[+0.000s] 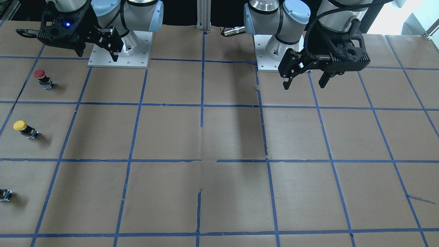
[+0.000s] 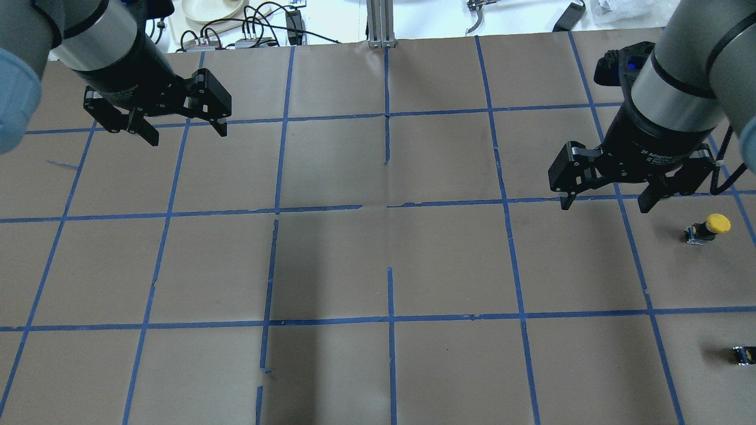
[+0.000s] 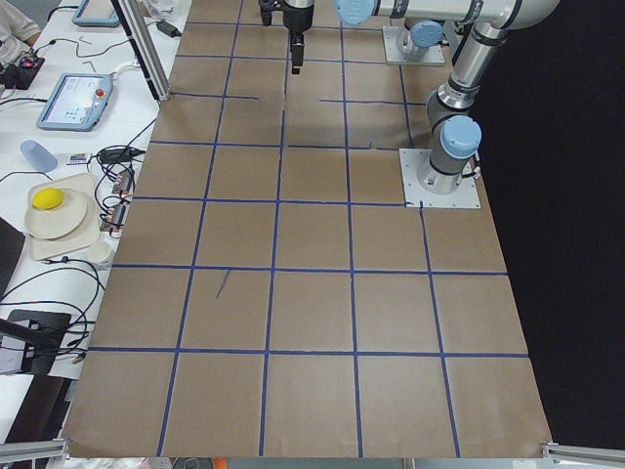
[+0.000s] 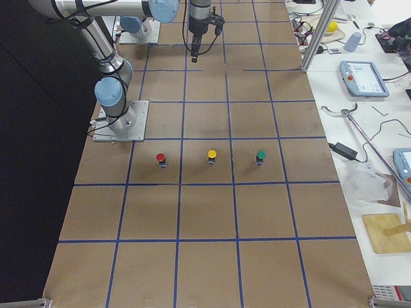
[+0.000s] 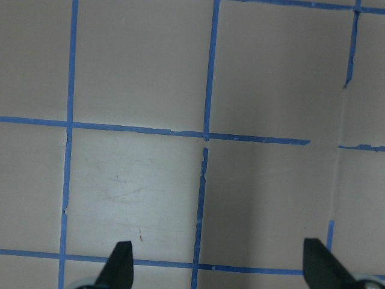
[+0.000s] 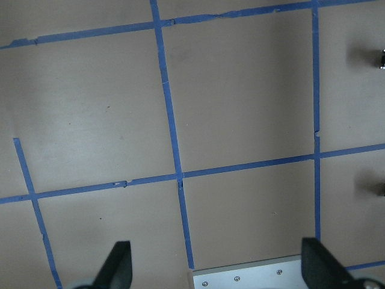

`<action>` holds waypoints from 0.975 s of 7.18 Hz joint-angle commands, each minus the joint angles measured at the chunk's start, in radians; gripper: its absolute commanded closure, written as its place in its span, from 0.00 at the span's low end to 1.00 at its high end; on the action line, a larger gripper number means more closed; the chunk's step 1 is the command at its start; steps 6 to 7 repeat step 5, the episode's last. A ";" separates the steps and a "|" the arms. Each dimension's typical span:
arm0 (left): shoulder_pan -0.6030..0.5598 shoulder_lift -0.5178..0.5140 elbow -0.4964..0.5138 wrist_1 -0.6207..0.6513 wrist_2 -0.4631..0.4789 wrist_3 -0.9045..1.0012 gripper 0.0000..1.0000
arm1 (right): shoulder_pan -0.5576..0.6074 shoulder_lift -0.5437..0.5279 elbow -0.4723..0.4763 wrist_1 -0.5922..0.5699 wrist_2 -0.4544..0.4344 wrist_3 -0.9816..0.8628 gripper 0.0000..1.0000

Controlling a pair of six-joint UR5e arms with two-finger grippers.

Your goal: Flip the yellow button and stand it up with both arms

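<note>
This is a robotics lab. The broad surface (image 3: 312, 322) is papered brown and gridded with blue tape (image 3: 273, 269). Two arms (image 3: 476, 54) are bolted to it on metal base plates (image 3: 441, 178). At upper left, a white bench (image 3: 29, 147) carries a teach pendant (image 3: 74, 100) and cables (image 3: 115, 154).

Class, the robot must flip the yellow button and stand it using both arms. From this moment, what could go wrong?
1. The yellow button sits far to the robot's right, the left gripper far across the table: reaching over may crowd the right gripper.
2. The same-shaped red button sits one square away: it could be bumped or grabbed by mistake.
</note>
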 commanded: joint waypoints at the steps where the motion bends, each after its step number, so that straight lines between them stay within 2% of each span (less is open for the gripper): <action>1: 0.000 0.000 0.000 0.000 0.000 0.000 0.00 | 0.004 0.000 -0.002 0.001 0.063 -0.003 0.00; 7: 0.000 0.000 0.000 0.002 -0.003 0.000 0.00 | 0.004 0.000 -0.002 0.001 0.051 -0.003 0.00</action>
